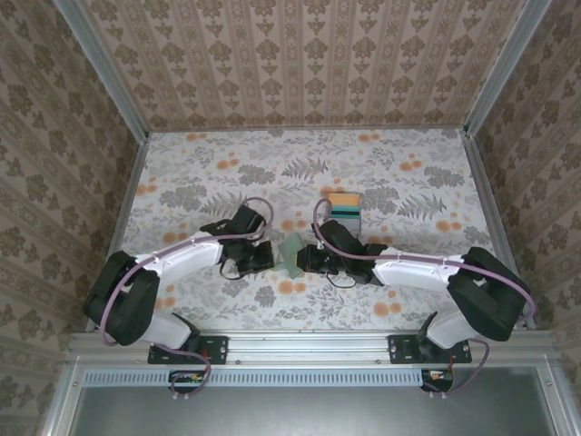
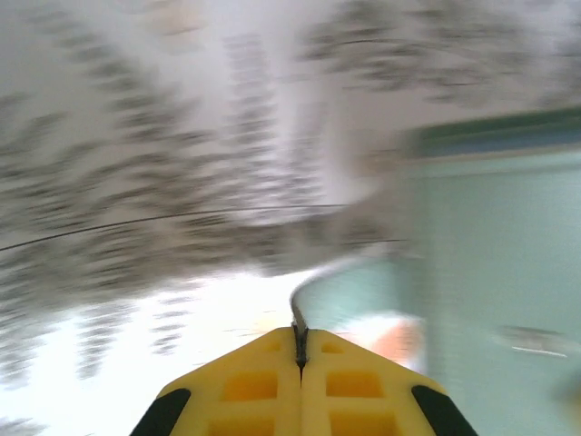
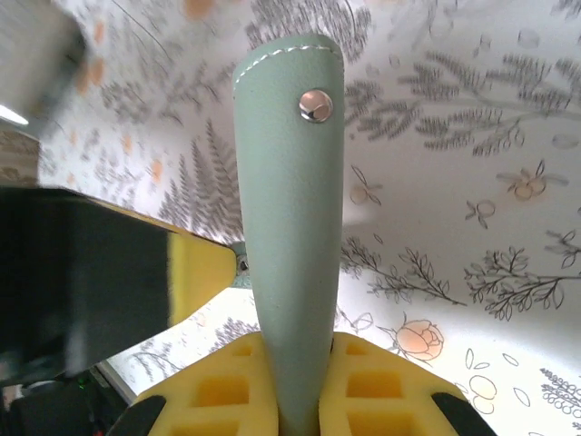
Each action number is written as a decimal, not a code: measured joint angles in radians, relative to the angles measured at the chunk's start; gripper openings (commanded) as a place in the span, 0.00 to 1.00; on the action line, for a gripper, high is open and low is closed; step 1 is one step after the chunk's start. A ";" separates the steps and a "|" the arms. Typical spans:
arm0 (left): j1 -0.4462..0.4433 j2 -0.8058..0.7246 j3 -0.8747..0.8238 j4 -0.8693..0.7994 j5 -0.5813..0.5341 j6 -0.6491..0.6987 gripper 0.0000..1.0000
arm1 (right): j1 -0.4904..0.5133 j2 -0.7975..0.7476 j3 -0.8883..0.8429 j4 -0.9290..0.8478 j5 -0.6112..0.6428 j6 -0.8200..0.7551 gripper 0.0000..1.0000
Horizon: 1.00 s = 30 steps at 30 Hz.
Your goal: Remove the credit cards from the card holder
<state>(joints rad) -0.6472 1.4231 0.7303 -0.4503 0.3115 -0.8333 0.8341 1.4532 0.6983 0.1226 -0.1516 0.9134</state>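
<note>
Pinched in the right hand, the card holder is gripped; left hand is pressed together. Credit cards are stacked on the counter; remainder unconfirmed.

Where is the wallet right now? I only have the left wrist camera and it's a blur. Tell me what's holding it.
Observer: The right claw is clamped on the wallet, which stands up from between its fingers.
Operator: Now give me the cards.
Observer: A stack of cards, orange and teal, lies flat on the table just beyond the right arm.
Operator: Place my left claw for me.
Observer: From above, the left claw sits close beside the wallet, on its left, near the middle of the table.
</note>
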 measured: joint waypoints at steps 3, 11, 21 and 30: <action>0.010 -0.022 -0.034 -0.038 -0.022 -0.002 0.00 | 0.002 -0.019 0.000 0.006 0.011 0.002 0.00; 0.021 -0.149 -0.029 -0.047 -0.028 0.000 0.00 | -0.005 -0.003 -0.018 0.008 0.017 0.006 0.15; 0.021 -0.196 0.004 -0.027 -0.008 0.027 0.31 | -0.005 0.013 -0.059 0.009 0.014 0.011 0.29; -0.019 -0.093 -0.006 0.102 0.086 0.013 0.43 | -0.003 0.033 -0.060 0.025 0.014 0.015 0.28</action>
<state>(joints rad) -0.6659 1.3296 0.7242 -0.3485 0.3973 -0.8200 0.8310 1.4864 0.6384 0.1474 -0.1379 0.9283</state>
